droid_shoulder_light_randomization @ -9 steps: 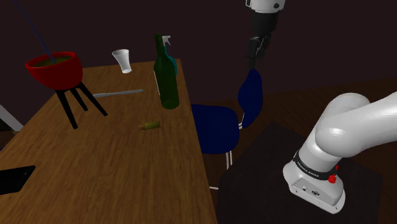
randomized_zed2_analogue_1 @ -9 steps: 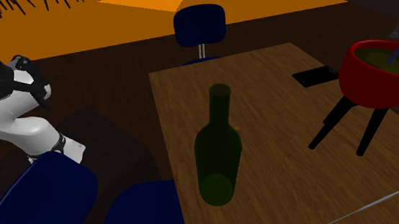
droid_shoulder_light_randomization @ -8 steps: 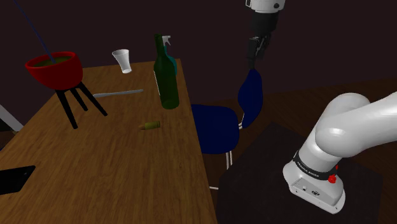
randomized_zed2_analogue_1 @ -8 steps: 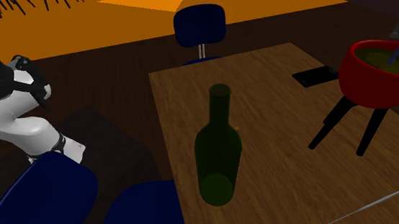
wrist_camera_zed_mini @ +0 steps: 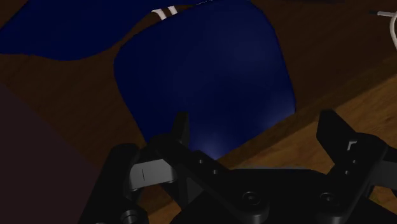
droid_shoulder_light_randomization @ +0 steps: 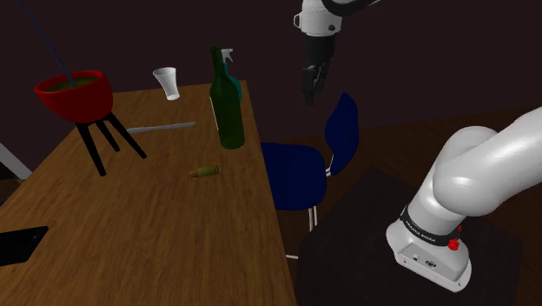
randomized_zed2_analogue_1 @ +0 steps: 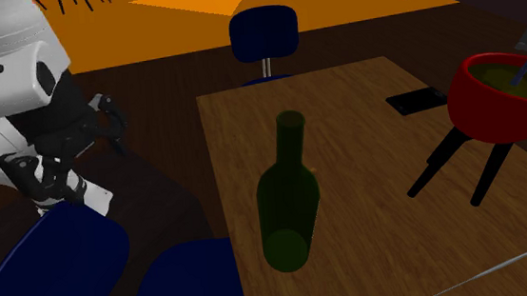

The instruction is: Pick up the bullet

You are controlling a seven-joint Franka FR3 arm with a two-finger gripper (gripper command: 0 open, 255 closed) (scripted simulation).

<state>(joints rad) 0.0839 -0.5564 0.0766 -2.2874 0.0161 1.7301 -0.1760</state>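
**Arm poised beside the worktop.** In the shoulder view the white arm rises from its black stand [droid_shoulder_light_randomization: 408,252] at lower right and arches to the top of the picture. There the black fingers [droid_shoulder_light_randomization: 308,87] point downward above the blue chair [droid_shoulder_light_randomization: 300,169], just beyond the right edge of the wooden worktop [droid_shoulder_light_randomization: 156,235].

The bullet [droid_shoulder_light_randomization: 205,172], a small olive-brass piece, lies on its side on the worktop. It rests near the base of the dark green bottle [droid_shoulder_light_randomization: 228,109], on the bottle's near side. It is well apart from the fingers, lower in the shoulder view and to their left, with the upright bottle roughly between the two.

Further to the shoulder view's left, a red bowl [droid_shoulder_light_randomization: 76,94] stands on splayed black legs. A thin grey rod [droid_shoulder_light_randomization: 161,129] lies flat between bowl and bottle. A white cup [droid_shoulder_light_randomization: 167,83] stands near the far edge, and a flat black slab [droid_shoulder_light_randomization: 17,245] lies at the near left corner.

In the wrist view the two fingers stand wide apart and clasp no object. The chair's blue seat shows through the gap, and a strip of the wooden worktop runs past one fingertip.

In the second exterior view the bottle stands in the foreground with the red bowl at the right. The arm's white links are at the left, above the blue chair. A second blue chair [randomized_zed2_analogue_1: 263,33] stands at the worktop's far end, before an orange patch of floor [randomized_zed2_analogue_1: 194,4].
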